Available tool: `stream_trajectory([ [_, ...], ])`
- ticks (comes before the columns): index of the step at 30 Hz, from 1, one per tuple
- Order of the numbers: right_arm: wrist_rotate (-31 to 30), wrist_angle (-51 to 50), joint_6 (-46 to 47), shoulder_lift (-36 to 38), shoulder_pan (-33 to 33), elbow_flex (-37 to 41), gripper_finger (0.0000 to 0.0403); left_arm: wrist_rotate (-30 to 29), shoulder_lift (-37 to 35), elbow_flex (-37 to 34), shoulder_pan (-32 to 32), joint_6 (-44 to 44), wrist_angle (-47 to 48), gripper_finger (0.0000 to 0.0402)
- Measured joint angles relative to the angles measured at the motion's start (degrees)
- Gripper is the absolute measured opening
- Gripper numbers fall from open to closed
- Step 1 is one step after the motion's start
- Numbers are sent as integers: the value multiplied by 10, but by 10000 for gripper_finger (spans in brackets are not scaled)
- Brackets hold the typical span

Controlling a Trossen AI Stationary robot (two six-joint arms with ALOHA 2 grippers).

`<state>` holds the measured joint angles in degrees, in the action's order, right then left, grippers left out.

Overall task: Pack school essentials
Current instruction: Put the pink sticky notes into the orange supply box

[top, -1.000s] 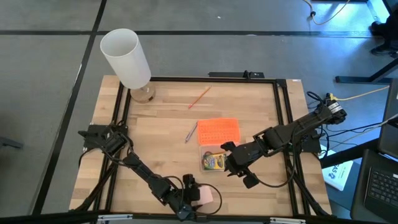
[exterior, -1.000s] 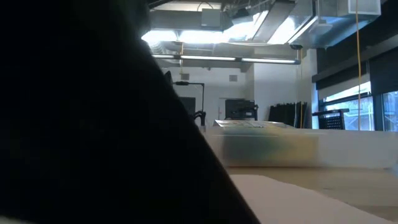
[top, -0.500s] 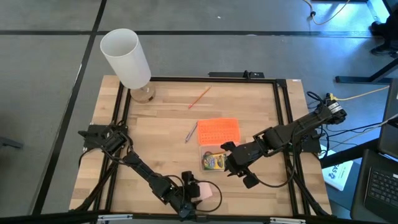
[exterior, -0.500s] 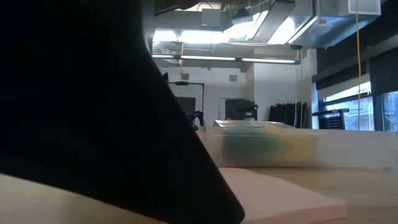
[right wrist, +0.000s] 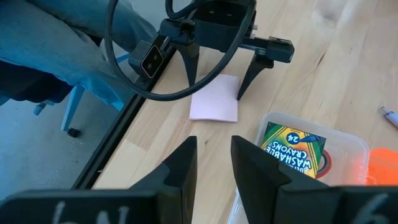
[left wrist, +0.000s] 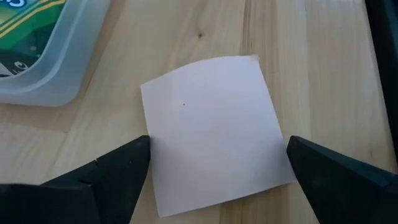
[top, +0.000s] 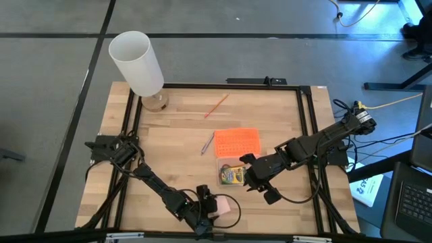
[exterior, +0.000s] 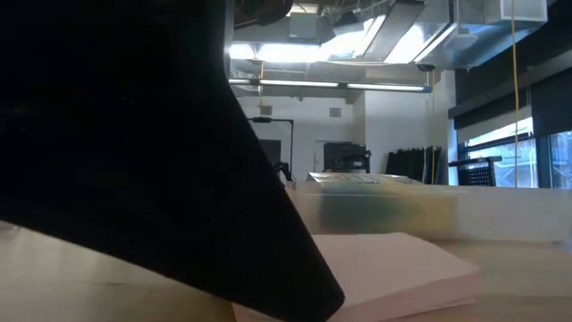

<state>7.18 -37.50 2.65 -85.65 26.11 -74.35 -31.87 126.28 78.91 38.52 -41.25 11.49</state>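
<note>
Left hand (left wrist: pixel 211 165): fingers spread, empty, straddling the pink sticky pad (left wrist: pixel 211 134).
Pad: flat between my fingers, dead ahead.
Nearer hand: my left.

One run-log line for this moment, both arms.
left gripper: open, fingers straddling pink sticky-note pad on table | right gripper: waiting beside clear box | crayon box: inside clear box

Left gripper (top: pixel 214 205) low at near edge, fingers (left wrist: pixel 118 168) spread wide; right gripper (right wrist: pixel 213 163) hovering, fingers slightly apart.
</note>
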Motion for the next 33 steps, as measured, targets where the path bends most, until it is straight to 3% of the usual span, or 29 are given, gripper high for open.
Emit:
stream_trajectory([
  [8,0,0,1,0,0,0,101,-4,-3,-1,2,-6,1,351],
  [33,0,3,0,0,0,0,101,-22,-81,-3,17,-2,44,354],
])
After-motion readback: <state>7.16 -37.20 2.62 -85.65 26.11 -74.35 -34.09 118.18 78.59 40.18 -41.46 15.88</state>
